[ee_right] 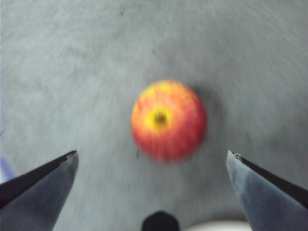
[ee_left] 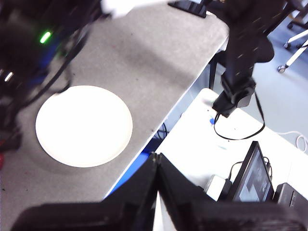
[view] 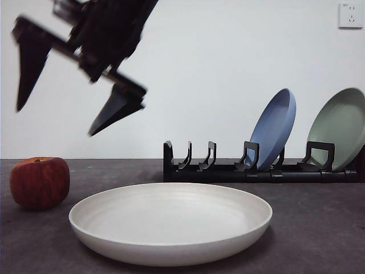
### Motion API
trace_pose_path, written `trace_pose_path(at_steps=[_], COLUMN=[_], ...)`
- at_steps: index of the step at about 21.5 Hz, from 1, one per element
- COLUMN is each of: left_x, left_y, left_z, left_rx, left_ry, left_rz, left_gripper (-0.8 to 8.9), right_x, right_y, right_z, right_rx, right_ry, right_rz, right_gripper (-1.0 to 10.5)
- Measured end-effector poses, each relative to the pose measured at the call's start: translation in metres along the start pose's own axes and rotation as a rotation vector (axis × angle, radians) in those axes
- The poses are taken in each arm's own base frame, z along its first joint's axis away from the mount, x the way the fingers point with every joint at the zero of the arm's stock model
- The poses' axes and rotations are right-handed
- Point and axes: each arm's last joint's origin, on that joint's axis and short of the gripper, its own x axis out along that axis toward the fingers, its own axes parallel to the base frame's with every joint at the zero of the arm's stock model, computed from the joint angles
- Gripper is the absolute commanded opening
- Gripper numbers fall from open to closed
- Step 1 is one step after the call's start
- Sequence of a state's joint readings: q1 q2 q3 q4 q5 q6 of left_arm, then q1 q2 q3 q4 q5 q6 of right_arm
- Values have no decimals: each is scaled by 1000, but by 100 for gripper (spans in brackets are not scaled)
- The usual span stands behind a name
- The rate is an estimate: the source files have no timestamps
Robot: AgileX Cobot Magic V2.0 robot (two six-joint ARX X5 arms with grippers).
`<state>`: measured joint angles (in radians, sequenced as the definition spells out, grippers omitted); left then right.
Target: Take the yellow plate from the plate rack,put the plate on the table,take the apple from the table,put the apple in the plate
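The yellow plate (view: 171, 220) lies flat on the table (view: 319, 228) at the front centre, empty; it also shows in the left wrist view (ee_left: 84, 125). The apple (view: 40, 182) stands on the table to the plate's left, stem up. My right gripper (view: 56, 121) hangs open and empty in the air above the apple; in its wrist view (ee_right: 152, 153) the apple (ee_right: 168, 120) lies below, between the spread jaws. My left gripper (ee_left: 158, 159) is shut and empty, high up near the table's edge. The plate rack (view: 228, 171) stands behind the plate.
A blue plate (view: 276, 125) and a pale green plate (view: 339, 125) lean in the rack's right slots; its left slots are empty. The left wrist view shows the table's edge (ee_left: 183, 96) with a white desk and a monitor beyond it.
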<state>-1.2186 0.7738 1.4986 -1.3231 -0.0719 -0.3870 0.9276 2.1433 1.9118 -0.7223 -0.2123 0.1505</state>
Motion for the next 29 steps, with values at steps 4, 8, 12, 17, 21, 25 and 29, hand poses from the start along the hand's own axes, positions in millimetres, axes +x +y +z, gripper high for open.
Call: trace_pose_path(at_steps=[4,8,12,17,21,25,29], left_x=[-8,-10,-8,19,30,18,15], left_y=[2,3,4,12,17,22,25], left_z=[-4,-5,-7,-23,-33,-38,-41], left_rx=[-2,-3,-9,-31,-46,-71,-81], left_ry=[-26,-32,-36,32,52,-21,-58], left_rz=[-10,-12,17,145,220,262,315], left_gripper=[-3,-3,-3,-5,-4,-5,-6], right_x=[31,49,70,73,74,94,97], right_y=[7,14,11,8,8,2,2], right_z=[6,2,-7,-10,-11,-21,-18], right_rx=[-63,-125,-140,-139,-138,-131,-121], right_ry=[-44,-49,0,18,25,77,46], right_rz=[-53,-100,-118,-130,-131,-139,-142], right_gripper=[979,975,974,792,682,447,89])
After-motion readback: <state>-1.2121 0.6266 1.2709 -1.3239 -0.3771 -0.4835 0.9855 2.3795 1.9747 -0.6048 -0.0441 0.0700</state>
